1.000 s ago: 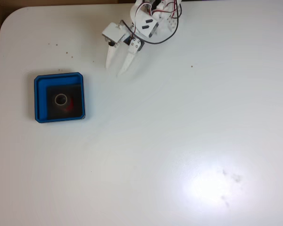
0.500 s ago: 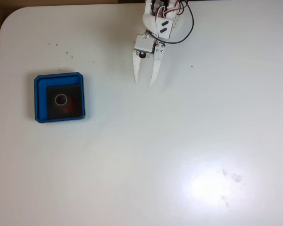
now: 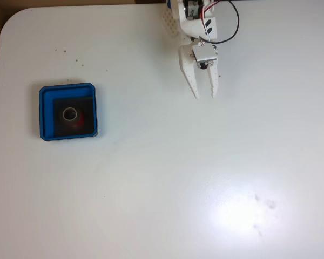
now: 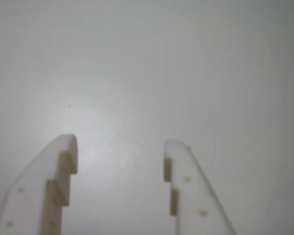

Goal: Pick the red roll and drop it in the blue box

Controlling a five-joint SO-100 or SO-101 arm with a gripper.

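Red roll (image 3: 71, 115) already inside the blue box (image 3: 45, 111), lying on the black floor near its middle, pale core facing up, a glimpse of red at one side. Box sitting close to the desk's (image 3: 162, 178) left edge in the fixed view, well short of the far corner.

Pincer (image 3: 204, 96) near the far edge of the desk, right of centre, well apart from the box. Jaws parted by a modest gap, tips pointing toward the near edge, nothing held between them. Same told by the wrist view: two pale fingers (image 4: 183, 186) apart, only bare white desk between and beyond.

Judging by this, drop done and only the retreat left. Best handled by lifting clear and drawing back toward the base without swinging over the box, so no cable (image 3: 227, 32) or finger clips the rim and shifts it. No need to close up; open and empty is safe enough for parking.

Around: a few dark specks near the far-left corner, faint smudges and a bright glare patch toward the near-right. Nothing standing in the path of the arm; open desk all round the pincer.
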